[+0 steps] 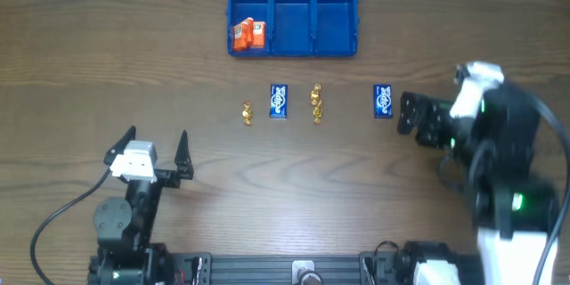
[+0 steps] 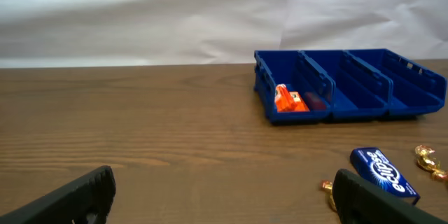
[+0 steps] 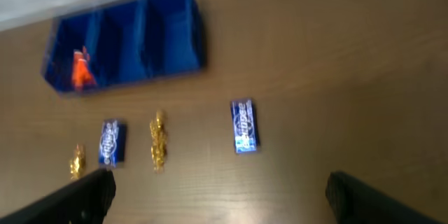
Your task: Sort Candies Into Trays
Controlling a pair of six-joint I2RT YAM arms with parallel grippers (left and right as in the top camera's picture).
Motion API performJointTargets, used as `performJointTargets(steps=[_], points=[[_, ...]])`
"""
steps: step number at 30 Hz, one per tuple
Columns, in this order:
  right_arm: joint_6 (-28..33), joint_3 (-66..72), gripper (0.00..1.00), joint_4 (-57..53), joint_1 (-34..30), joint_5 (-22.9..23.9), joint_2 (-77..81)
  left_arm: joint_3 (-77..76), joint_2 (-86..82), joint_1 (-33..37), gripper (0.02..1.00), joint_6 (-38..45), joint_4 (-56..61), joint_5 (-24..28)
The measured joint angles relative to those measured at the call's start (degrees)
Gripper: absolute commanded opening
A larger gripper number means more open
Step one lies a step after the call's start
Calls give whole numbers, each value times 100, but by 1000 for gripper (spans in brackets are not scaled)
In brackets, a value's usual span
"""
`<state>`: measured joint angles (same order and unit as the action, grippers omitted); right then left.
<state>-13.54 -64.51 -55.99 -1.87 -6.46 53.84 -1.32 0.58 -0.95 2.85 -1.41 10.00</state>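
A blue three-compartment tray stands at the back of the table, with orange candies in its left compartment. In front of it lie a gold candy, a blue candy bar, a pair of gold candies and a second blue bar. My left gripper is open near the front left, short of the candies. My right gripper is open just right of the second blue bar, raised above the table. The left wrist view has the tray, the orange candies and the first blue bar.
Wood-grain table with open room on the left and right of the candy row. A white wall backs the table's far edge.
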Motion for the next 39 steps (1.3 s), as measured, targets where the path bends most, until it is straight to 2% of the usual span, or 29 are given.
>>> performJointTargets(steps=[6,13,23,34,35,37,39], points=[[273,-1394,1000,-1073,2,-2,2337,0,0,0,996,2,0,0],[396,-1596,1000,-909,229,127,4468,0,0,0,998,0,0,-2],[446,-1596,1000,-131,723,879,5624,0,0,0,998,0,0,-2],[529,-1598,1000,291,723,1008,6356,0,0,0,998,2,0,-2],[531,-1598,987,317,723,994,6387,0,0,0,998,2,0,-2],[533,-1600,884,361,719,925,6398,0,0,0,998,0,0,-2],[579,-1600,706,389,713,863,6398,0,0,0,998,2,0,-2]])
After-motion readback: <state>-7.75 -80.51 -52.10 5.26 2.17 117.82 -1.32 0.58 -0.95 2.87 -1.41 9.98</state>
